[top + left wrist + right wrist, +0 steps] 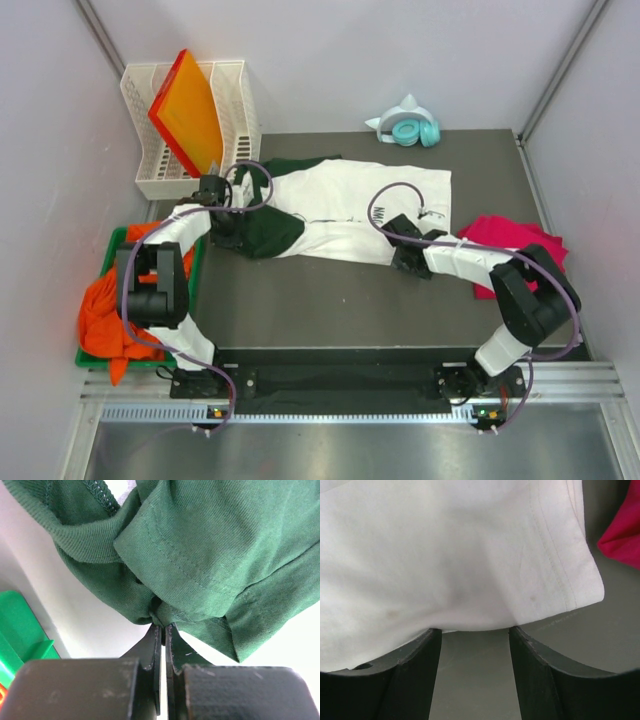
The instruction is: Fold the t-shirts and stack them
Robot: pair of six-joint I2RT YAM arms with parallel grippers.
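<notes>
A white t-shirt with dark green sleeves lies spread on the dark table. My left gripper is at the shirt's left side, shut on a bunched fold of the green sleeve, which fills the left wrist view above the left gripper. My right gripper is at the shirt's near edge, close to the hem corner. In the right wrist view the right gripper is open, its fingertips touching the edge of the white shirt, with bare table between them.
A pink shirt lies crumpled at the table's right, also showing as pink cloth. An orange shirt spills from a green bin at the left. At the back stand a white rack with an orange board, and teal headphones.
</notes>
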